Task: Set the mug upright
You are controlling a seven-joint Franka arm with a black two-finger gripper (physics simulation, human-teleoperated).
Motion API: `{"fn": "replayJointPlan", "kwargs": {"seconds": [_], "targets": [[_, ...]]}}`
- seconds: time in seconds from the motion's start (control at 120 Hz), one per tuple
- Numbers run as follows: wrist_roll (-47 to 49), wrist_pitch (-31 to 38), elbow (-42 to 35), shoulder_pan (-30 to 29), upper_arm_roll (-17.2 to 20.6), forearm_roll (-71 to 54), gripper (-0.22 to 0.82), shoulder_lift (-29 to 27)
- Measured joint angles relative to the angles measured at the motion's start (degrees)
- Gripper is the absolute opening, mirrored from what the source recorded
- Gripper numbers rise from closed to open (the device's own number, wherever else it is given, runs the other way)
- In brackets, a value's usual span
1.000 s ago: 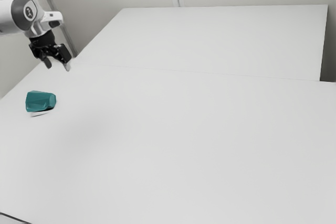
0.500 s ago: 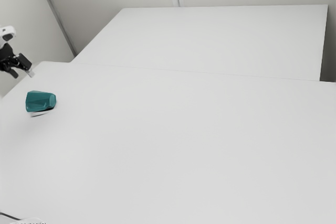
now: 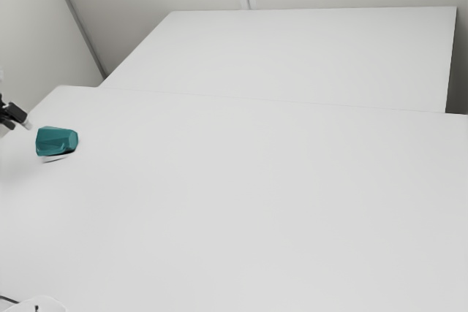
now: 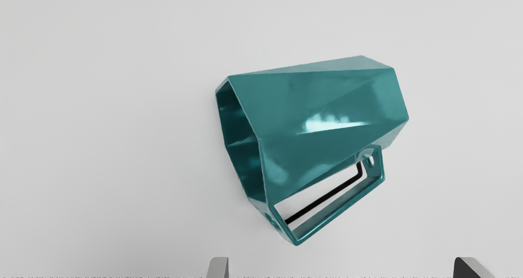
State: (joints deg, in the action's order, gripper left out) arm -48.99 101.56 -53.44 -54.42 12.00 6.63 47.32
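Observation:
At the exterior view's left edge my gripper (image 3: 20, 123) is partly cut off, just above and to the left of the mug as that view shows it. The teal faceted mug (image 3: 56, 141) lies on its side on the white table, its base facing the exterior view's right. In the wrist view the mug (image 4: 322, 114) shows its open mouth and angular handle, the handle on the side nearer the fingertips. The gripper (image 4: 341, 267) is open, its two fingertips far apart, with nothing held between them.
The white tabletop (image 3: 256, 202) stretches across the exterior view, with a second white surface (image 3: 292, 56) behind it. A pale rounded object (image 3: 40, 305) and a dark cable (image 3: 9, 299) show at the near left corner.
My gripper has moved toward the exterior view's left and then lower, closer to the mug. The pale rounded object has come into view at the bottom left. The mug has not moved.

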Motion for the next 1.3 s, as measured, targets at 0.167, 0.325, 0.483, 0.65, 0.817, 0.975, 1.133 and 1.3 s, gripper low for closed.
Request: {"fn": "replayJointPlan", "kwargs": {"seconds": [0.167, 0.325, 0.483, 0.65, 0.817, 0.975, 1.133, 1.3], "targets": [[-3.2, 0.6, 3.9, -1.6, 2.5, -0.4, 0.6, 4.5], [-5.6, 1.0, 7.2, -4.2, 8.8, -1.1, 0.6, 8.3], [-7.6, 1.4, 8.3, -6.1, 13.0, -1.3, 0.6, 11.0], [-9.2, 1.7, 9.0, -7.0, 15.3, -1.3, 0.6, 13.4], [-10.4, 2.1, 9.5, -7.3, 16.9, -1.3, 0.6, 14.9], [-11.2, 2.3, 9.5, -7.7, 17.6, -1.1, 0.6, 15.8], [-11.8, 2.4, 9.4, -8.5, 18.8, 0.0, 0.6, 16.2], [-12.3, 2.4, 9.4, -8.6, 19.9, 1.9, 0.6, 16.8]]}}
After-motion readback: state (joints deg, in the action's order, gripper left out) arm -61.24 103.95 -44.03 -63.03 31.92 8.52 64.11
